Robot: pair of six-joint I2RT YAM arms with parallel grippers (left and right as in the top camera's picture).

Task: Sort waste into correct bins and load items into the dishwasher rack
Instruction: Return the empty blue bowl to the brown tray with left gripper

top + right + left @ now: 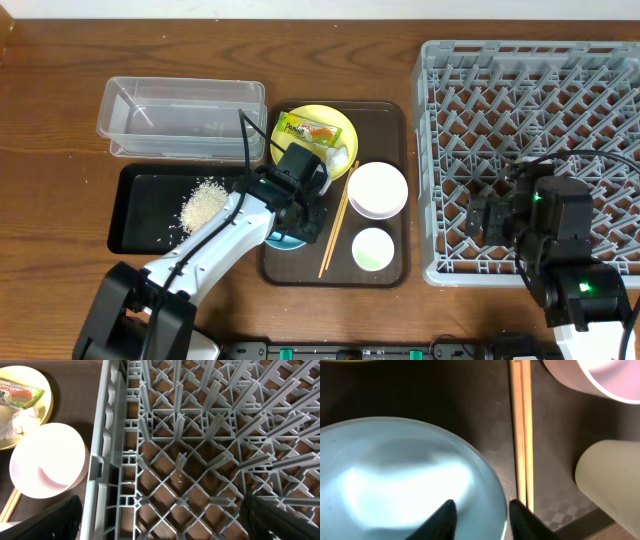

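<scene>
**A:** Which item is in hand, and where is it?

**B:** The blue bowl (395, 475), at the tray's (390, 125) near-left corner. The left end effector (482, 510) is straight above its right-hand rim. One finger is inside the bowl and one outside, and they are apart. Blue shows between the inner finger and the rim, so I judge it not yet pinched.

**A:** What does the next move turn on?

**B:** That rim must stay between the fingers. The bowl is round, so it has no long axis. The chopsticks (522, 435) lie just outside the outer finger, running lengthwise from the tray's near edge toward its middle. A sloppy close could catch them.

**A:** And the other arm?

**B:** The right end effector (165, 517) hovers over the dishwasher rack (425, 150), which sits on the desk (60, 80) right of the tray. Its fingers are spread wide and hold nothing. It is nearer the rack, and the left arm is nearer the bowl.

**A:** Any writing?

**B:** A green-and-yellow wrapper (308, 130) lies on the yellow plate (340, 118) at the tray's far-left. Its print is only partly legible.
</scene>
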